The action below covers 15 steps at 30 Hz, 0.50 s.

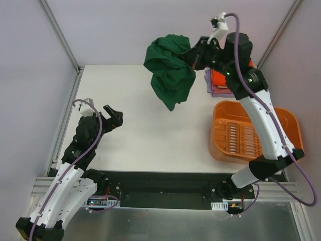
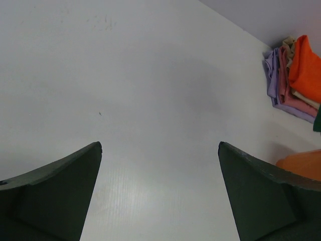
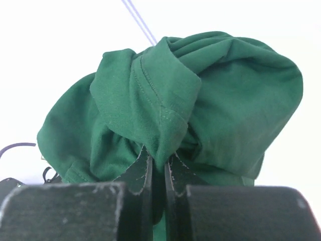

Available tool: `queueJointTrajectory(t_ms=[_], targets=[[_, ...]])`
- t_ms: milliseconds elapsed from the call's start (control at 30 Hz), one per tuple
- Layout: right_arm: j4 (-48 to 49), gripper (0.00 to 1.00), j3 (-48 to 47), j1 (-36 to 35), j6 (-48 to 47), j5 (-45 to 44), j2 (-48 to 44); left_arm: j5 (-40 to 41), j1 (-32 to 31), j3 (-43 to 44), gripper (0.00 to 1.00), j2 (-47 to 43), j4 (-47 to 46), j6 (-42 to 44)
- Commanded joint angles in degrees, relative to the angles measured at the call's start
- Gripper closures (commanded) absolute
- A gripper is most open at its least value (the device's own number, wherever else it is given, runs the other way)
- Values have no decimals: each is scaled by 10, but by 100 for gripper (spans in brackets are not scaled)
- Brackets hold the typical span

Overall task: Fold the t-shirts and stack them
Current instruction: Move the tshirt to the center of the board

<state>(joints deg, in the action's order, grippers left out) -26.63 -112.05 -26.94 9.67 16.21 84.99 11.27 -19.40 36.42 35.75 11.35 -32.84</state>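
My right gripper is shut on the dark green t-shirt and holds it bunched high above the far part of the table; in the right wrist view the cloth is pinched between the fingers. A stack of folded shirts, orange, tan and lavender, lies at the far right, partly hidden by the right arm; it also shows in the left wrist view. My left gripper is open and empty, well above the table at the left.
An orange plastic basket stands on the right side of the white table, partly under the right arm. Walls and metal frame posts close in the back and sides.
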Motion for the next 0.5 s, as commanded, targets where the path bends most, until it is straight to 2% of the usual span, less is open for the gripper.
queueJointTrajectory(t_ms=[0,167,233,267,300,333,367,400,467], targets=[[4,95,-73,-51,-27,58,75,71,4,-18,1,-68,51,-32],[62,77,39,-51,-22,105,129,118,4,-45,1,-122,65,-42],[10,54,58,-51,-74,127,155,123,4,-47,1,-113,64,-46],[-20,39,64,-51,-92,127,164,121,4,-43,1,-106,64,-49],[-39,20,73,-51,-125,121,169,118,4,-38,1,-84,63,-48],[-56,8,82,-51,-145,102,166,111,4,-31,1,-59,62,-47],[-64,1,98,-51,-159,84,160,98,5,-22,1,-34,59,-44],[-67,4,122,-50,-175,62,148,86,5,-15,1,-4,53,-37],[-60,4,172,-50,-193,8,121,64,5,1,1,53,41,-34]])
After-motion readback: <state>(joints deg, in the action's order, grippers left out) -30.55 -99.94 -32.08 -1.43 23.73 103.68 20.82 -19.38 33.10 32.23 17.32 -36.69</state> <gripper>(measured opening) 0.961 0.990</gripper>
